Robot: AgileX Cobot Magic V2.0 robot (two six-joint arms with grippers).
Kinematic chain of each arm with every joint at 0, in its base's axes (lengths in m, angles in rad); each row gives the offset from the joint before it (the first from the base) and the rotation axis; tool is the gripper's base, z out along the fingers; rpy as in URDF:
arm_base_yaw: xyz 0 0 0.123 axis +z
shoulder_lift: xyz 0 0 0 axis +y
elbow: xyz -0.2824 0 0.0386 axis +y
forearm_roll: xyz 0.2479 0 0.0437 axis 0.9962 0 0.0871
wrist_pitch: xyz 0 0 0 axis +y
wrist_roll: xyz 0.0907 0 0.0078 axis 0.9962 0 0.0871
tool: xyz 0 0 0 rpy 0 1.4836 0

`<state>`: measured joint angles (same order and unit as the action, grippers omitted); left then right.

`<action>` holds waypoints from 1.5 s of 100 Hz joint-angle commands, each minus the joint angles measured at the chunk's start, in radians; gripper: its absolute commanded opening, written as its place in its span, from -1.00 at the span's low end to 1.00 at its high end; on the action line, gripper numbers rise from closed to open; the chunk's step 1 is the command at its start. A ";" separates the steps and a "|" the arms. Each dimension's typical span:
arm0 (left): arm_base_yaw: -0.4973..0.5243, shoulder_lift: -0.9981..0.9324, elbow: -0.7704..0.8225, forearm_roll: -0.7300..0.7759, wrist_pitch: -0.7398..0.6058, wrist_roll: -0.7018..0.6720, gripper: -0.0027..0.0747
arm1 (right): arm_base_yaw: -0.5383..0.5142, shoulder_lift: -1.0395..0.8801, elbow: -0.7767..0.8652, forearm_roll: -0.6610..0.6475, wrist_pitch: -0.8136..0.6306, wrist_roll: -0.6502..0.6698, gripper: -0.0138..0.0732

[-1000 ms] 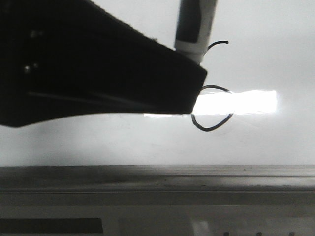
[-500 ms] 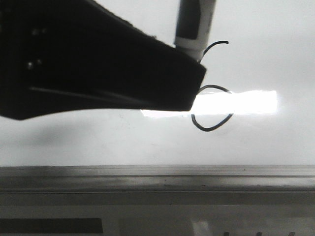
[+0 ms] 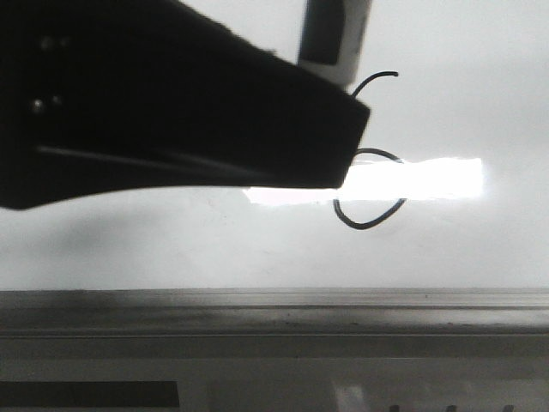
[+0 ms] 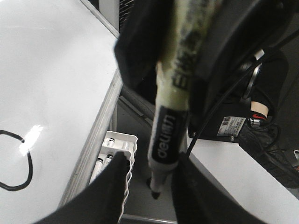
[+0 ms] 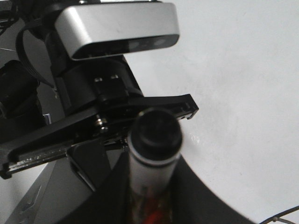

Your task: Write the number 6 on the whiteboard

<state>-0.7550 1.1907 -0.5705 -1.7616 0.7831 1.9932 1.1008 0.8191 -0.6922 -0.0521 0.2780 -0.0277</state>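
Number 6 (image 3: pixel 371 184): thin black curved strokes, glossy whiteboard (image 3: pixel 463 103).

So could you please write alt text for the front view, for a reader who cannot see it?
A black 6 is drawn on a whiteboard, partly hidden by a large dark gripper reaching in from the left. A marker comes down from the top edge behind the gripper, and a bright glare crosses the digit's loop above the grey rail.
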 commanded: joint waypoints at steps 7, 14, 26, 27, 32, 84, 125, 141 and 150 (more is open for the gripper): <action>-0.002 -0.014 -0.034 -0.110 0.042 -0.013 0.02 | 0.003 -0.007 -0.032 0.009 -0.072 0.005 -0.81; -0.002 -0.014 -0.034 -0.110 0.042 -0.013 0.02 | 0.003 -0.007 -0.032 0.009 -0.072 0.003 -0.81; -0.002 -0.014 -0.037 -0.110 0.050 -0.013 0.02 | 0.003 0.000 -0.032 -0.004 -0.072 0.003 -0.81; -0.002 -0.014 -0.037 -0.110 0.050 -0.013 0.02 | 0.003 0.000 -0.032 -0.006 -0.072 0.003 -0.81; -0.002 -0.014 -0.039 -0.110 0.050 -0.013 0.02 | 0.003 0.010 -0.032 -0.012 -0.072 0.003 -0.81; -0.002 -0.014 -0.043 -0.110 0.043 -0.013 -0.98 | 0.003 0.030 -0.032 -0.018 -0.061 0.003 -0.76; -0.002 -0.014 -0.043 -0.110 -0.051 -0.041 -0.98 | 0.003 -0.002 -0.032 -0.023 -0.051 0.003 0.68; -0.002 -0.014 -0.041 -0.043 -0.141 -0.179 -0.98 | 0.003 -0.076 -0.032 -0.059 -0.044 0.003 0.55; -0.002 -0.014 -0.024 -0.007 -0.165 -0.234 -0.98 | 0.003 -0.130 -0.032 -0.067 -0.030 0.003 0.44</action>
<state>-0.7550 1.1907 -0.5810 -1.7568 0.6094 1.8286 1.1025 0.7361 -0.6922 -0.0947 0.3039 -0.0195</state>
